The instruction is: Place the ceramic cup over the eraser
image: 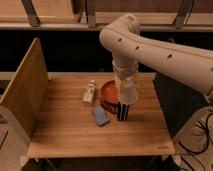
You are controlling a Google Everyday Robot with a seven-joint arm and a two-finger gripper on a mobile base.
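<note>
Beige and bulky, the robot arm (pixel 165 52) was seen reaching in from the right, bent at an elbow above the far edge of the table and turned straight down over its right half. Below it the wooden table (pixel 65 135) was spread across the middle of the view, with an upright wooden side panel (pixel 25 95) fixed along its left edge. A wide red-orange bowl (pixel 109 92) was set near the middle of the table, toward the far side. The gripper (pixel 125 84) was held at the end of the downturned wrist, over the right rim of the bowl. Its fingers were closed on the ceramic cup (pixel 129 95), which was gripped at its upper part and carried upright, clear of the tabletop. The cup was hung directly above the eraser (pixel 123 112); whether its base touched the eraser's top could not be told. The eraser, black with thin pale stripes, was stood on the table just beside the near-right edge of the bowl. A flat blue pad (pixel 100 117) was laid just left of the eraser, near the bowl's near edge. A small white bottle-like object (pixel 89 93) was laid just left of the bowl, apart from the pad.
</note>
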